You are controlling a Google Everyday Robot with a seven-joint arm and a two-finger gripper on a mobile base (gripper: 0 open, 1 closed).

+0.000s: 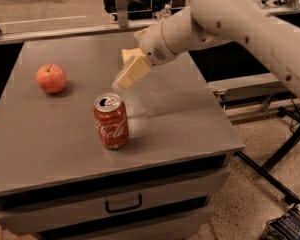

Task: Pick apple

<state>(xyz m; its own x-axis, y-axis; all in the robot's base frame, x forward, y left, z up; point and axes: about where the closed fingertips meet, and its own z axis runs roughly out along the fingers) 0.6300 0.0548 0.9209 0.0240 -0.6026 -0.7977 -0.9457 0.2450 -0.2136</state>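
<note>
The apple (51, 78) is small, round and red-orange, with a short stem. It stands on the left side of the grey cabinet top (190, 119). My gripper (124, 80) hangs above the middle of the top, pointing down and to the left. It is to the right of the apple and well apart from it, just above and behind the soda can. It holds nothing that I can see.
A red Coca-Cola can (111, 121) stands upright near the front middle. A pale yellow sponge (128, 53) lies at the back, mostly hidden behind my gripper. The cabinet has a drawer with a handle (123, 204). A railing runs behind, and black stand legs (280, 154) are on the floor to the right.
</note>
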